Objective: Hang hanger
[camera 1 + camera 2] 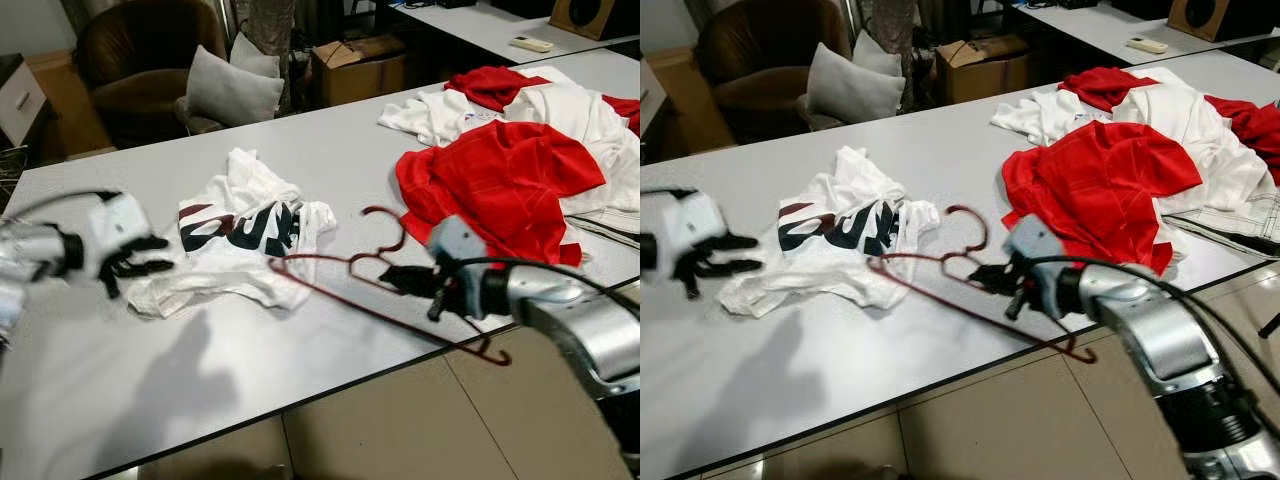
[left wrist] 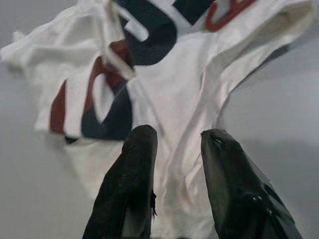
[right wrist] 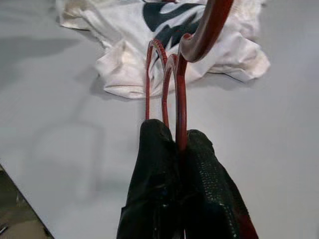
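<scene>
A grey counter (image 1: 200, 400) carries a heap of red and white clothes (image 1: 520, 170) at its far right corner. A crumpled white shirt (image 1: 240, 240) with dark lettering lies near the middle. The dark red hanger (image 1: 330, 275) sits between the shirt and the near edge, its hook toward the heap. The right tool (image 3: 178, 144) is clenched on the hanger's wire. The left tool (image 2: 177, 144), fingers (image 2: 137, 159) parted and released, hovers at the shirt's left end.
</scene>
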